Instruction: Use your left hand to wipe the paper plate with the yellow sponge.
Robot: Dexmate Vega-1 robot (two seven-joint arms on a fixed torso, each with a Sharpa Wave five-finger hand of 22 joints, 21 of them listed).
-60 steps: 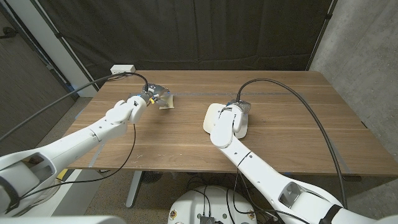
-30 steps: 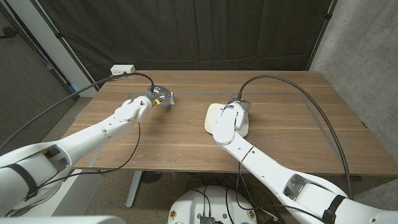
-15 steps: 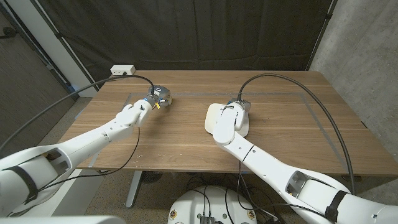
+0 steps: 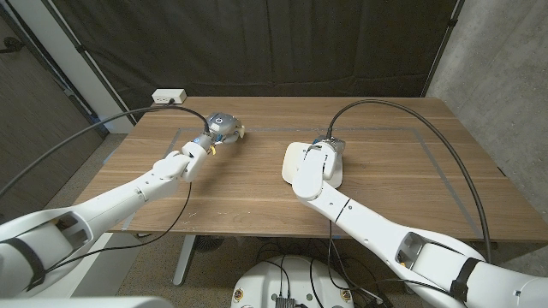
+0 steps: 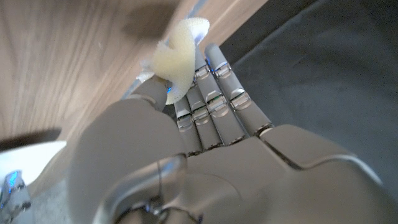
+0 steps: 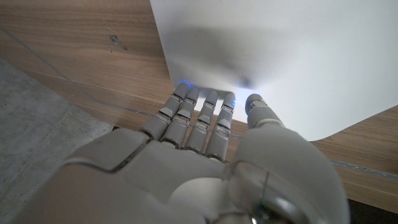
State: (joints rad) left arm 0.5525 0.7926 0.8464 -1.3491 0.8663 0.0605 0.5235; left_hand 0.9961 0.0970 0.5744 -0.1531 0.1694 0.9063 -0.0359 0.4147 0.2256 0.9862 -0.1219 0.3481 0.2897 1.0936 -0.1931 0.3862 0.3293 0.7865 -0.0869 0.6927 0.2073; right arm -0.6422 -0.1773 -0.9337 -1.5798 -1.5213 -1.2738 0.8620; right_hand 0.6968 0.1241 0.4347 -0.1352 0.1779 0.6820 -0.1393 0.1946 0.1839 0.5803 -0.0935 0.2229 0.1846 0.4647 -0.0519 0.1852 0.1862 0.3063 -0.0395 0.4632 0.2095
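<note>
Broadly, the wooden table [image 4: 257,184] is carrying everything, with a white power strip [image 4: 169,95] sitting near its far left corner. The paper plate [image 4: 289,162] is lying right of the middle, white and flat. The right robot hand [image 4: 325,156] is reaching over that plate, its fingers [image 6: 189,118] lying close together with their tips at the plate's edge [image 6: 261,56], gripping nothing. The left robot hand [image 4: 221,127] is sitting toward the table's far left, well apart from the plate. It is holding the yellow sponge [image 5: 177,59], which is looking pale and crumpled against the fingers [image 5: 214,93], seemingly pinched by the thumb, though the blur is making that hard to confirm.
</note>
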